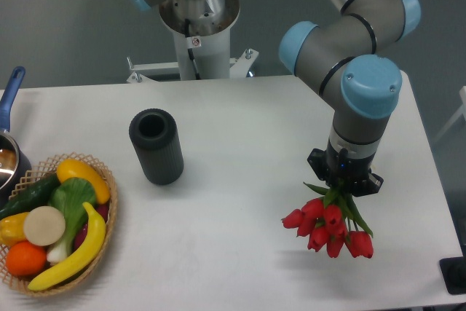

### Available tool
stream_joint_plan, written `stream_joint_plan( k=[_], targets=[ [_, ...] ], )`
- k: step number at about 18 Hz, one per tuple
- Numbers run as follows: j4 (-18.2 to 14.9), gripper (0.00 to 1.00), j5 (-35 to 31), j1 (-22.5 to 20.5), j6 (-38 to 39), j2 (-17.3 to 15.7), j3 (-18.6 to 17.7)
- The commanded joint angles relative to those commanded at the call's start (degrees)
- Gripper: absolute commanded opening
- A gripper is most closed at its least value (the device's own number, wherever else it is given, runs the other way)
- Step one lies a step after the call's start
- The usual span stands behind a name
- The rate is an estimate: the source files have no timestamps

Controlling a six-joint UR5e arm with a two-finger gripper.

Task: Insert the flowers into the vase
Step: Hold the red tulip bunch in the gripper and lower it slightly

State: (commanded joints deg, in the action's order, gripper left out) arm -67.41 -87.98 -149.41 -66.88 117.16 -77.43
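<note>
The flowers point(329, 226), a bunch of red tulip heads with green leaves, hang at the right of the table, heads toward the front edge. My gripper point(342, 189) is directly over their stem end and appears shut on the stems; the fingers are only partly hidden under the wrist. The bunch seems lifted a little above the table, with a faint shadow below it. The vase point(156, 146), a dark ribbed cylinder with an open round mouth, stands upright left of centre, well apart from the gripper.
A woven basket point(102, 234) of fruit and vegetables sits at the front left. A blue-handled metal pot point(9, 152) is at the left edge. The robot base point(196, 34) stands behind the table. A dark object point(455, 274) is at the front right corner.
</note>
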Motion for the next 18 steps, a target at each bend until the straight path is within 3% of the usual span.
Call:
stream_joint_plan(
  k=[8, 11, 14, 18],
  targets=[
    [0.88, 0.00, 3.68, 0.52, 0.61, -0.35, 0.26],
    [3.16, 0.00, 8.07, 0.70, 0.79, -0.44, 0.62],
    [5.09, 0.00, 15.35, 0.62, 2.80, -0.62, 0.62],
    [10.54, 0.00, 29.93, 0.62, 11.76, -0.18, 0.00]
  ],
)
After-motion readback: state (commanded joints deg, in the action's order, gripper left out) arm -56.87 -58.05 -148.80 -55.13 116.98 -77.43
